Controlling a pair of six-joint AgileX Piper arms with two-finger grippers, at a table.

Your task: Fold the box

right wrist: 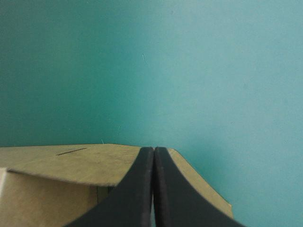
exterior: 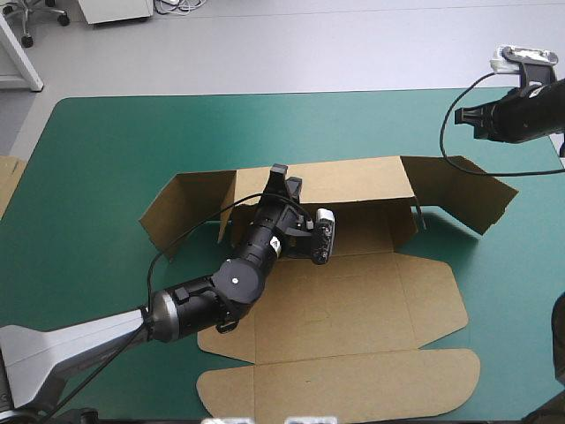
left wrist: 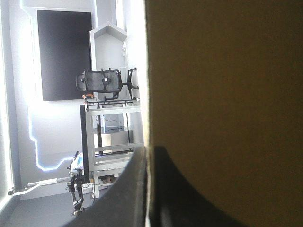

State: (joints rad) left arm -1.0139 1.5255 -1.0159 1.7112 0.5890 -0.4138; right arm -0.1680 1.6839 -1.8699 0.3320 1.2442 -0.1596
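Teal-green table (exterior: 115,141) carries the brown box (exterior: 353,300) near its middle, half raised. Its far wall stands up, two side flaps splay outward, and the base and lid lie flat toward the near edge. Reaching in from the left, the left gripper (exterior: 280,177) pinches the top of the far wall, its black fingers clamped with the sheet between them. The right gripper (right wrist: 154,149) hangs by the box's right flap, its fingers pressed together on nothing. A board edge (exterior: 7,181) shows at the table's left edge.
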